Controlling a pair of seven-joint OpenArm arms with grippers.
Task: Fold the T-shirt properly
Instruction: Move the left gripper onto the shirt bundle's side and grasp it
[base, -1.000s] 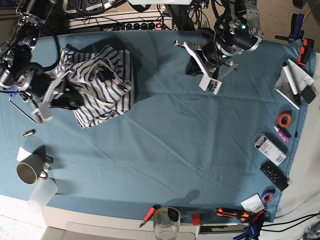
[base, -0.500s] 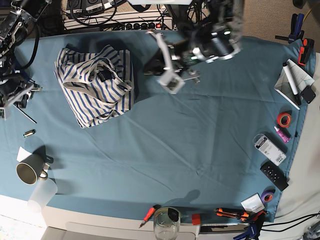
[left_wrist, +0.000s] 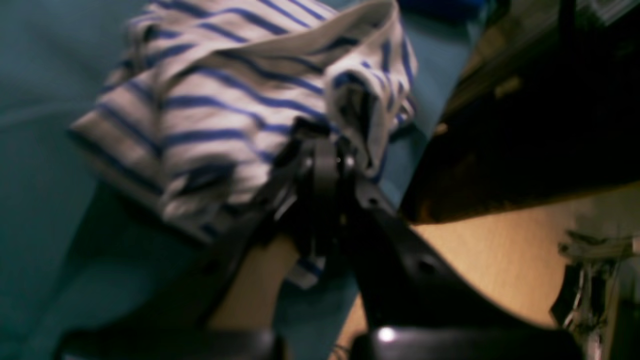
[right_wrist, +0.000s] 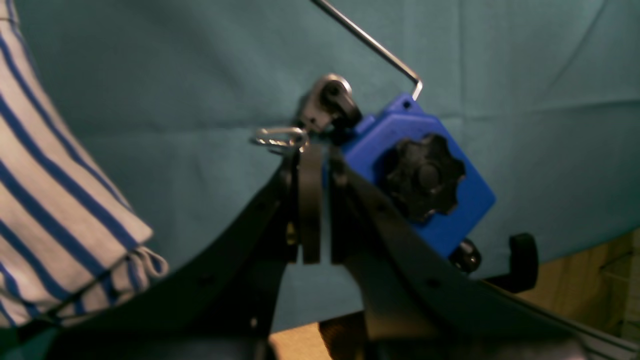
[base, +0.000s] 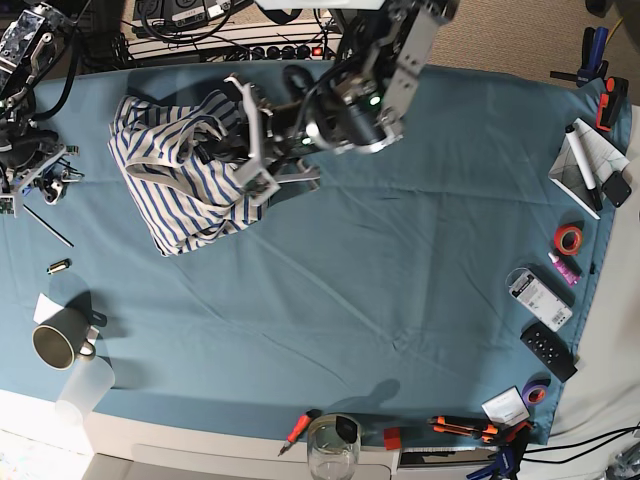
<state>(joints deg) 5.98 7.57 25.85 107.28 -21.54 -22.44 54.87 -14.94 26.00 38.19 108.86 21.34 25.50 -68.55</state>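
The T-shirt (base: 170, 190), cream-white with blue stripes, lies bunched at the back left of the teal table cloth (base: 400, 260). My left gripper (base: 228, 150) reaches in from the right and is moving high above the shirt's right edge. In the left wrist view its fingers (left_wrist: 325, 155) are shut, with a rolled fold of the T-shirt (left_wrist: 225, 100) well beyond the tips. I cannot see cloth between them. My right gripper (base: 38, 178) is off the shirt at the table's left edge. It is shut (right_wrist: 315, 160) with nothing held, and the T-shirt (right_wrist: 45, 200) is to its right.
A blue clamp (right_wrist: 425, 175) with a black knob and a thin metal rod (right_wrist: 370, 45) sit just beyond the right gripper. A mug (base: 55, 345) and clear cup (base: 85, 385) stand at front left, a glass (base: 332, 450) at the front edge. Tape (base: 569, 238), a remote (base: 548, 350) and tools line the right side.
The left arm swept left across the table to the shirt's right edge. The right arm let go of the shirt, pulled back to the left edge, and its jaws closed.
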